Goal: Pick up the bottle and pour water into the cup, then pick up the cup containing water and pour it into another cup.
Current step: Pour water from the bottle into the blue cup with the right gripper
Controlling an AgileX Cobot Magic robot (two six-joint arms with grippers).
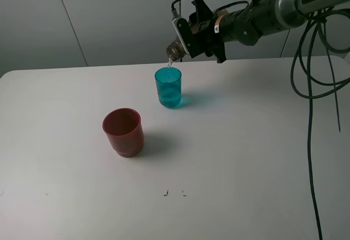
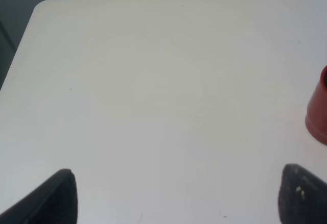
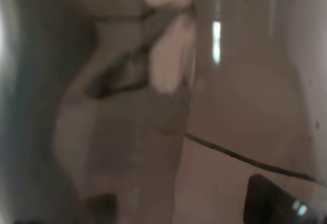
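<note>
Right wrist view too blurred to read. Most of the bottle point(image 1: 174, 48) hidden inside right pincer point(image 1: 186, 35), clenched on it; only its neck pokes out, tipped just above teal cup point(image 1: 168, 87). Apart on worktop point(image 1: 246, 152): red cup point(image 1: 123, 132). Released left pincer point(image 2: 176, 196), tips cropped.

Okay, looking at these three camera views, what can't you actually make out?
1. The bottle: the exterior high view shows only its neck; the right end effector hides the body.
2. Right wrist view: the bottle sits too close and everything is blurred; the teal tumbler is unseen there.
3. The red cup: cut off by the left wrist view's edge.
4. The left end effector: only two fingertips show, in the left wrist view.
</note>
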